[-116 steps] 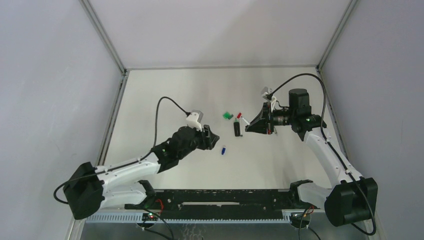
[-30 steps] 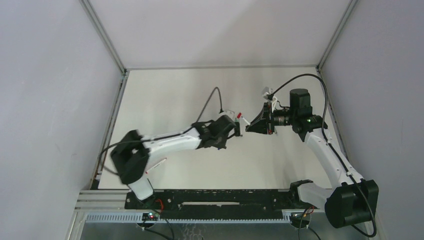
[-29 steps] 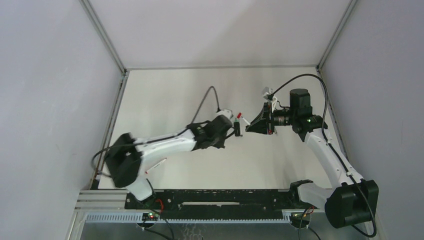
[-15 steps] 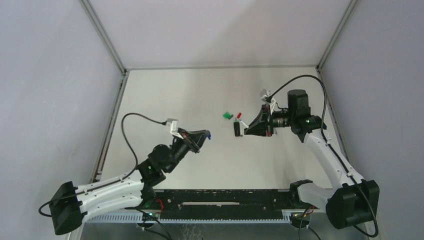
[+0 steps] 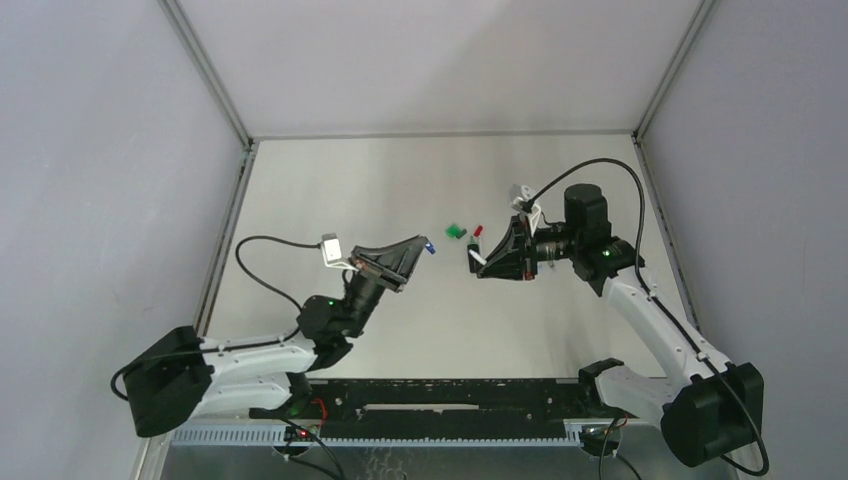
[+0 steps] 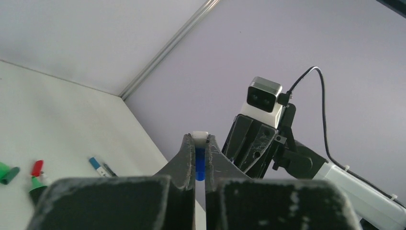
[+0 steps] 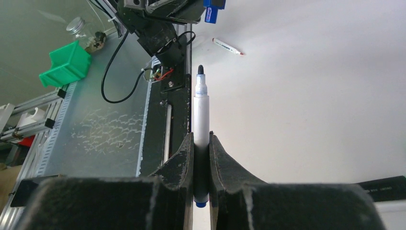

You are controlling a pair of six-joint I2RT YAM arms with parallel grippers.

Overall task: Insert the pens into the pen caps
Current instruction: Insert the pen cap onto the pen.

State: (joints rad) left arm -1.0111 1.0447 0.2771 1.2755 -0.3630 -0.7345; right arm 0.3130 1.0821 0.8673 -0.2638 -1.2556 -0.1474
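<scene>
My left gripper is shut on a small blue pen cap, held up in the air; from above the cap shows at the tip of the left gripper. My right gripper is shut on a white pen with a blue end, its bare dark tip sticking out forward. In the top view the right gripper faces the left one across a short gap. The cap shows ahead of the pen tip and a little to its right.
A green cap and a red-ended piece lie on the table behind the grippers. The left wrist view also shows a blue-and-white pen on the table. A white pen with a red end lies near the left arm's base.
The left arm has risen with the blue cap. The right gripper has shifted a little left with its pen.
</scene>
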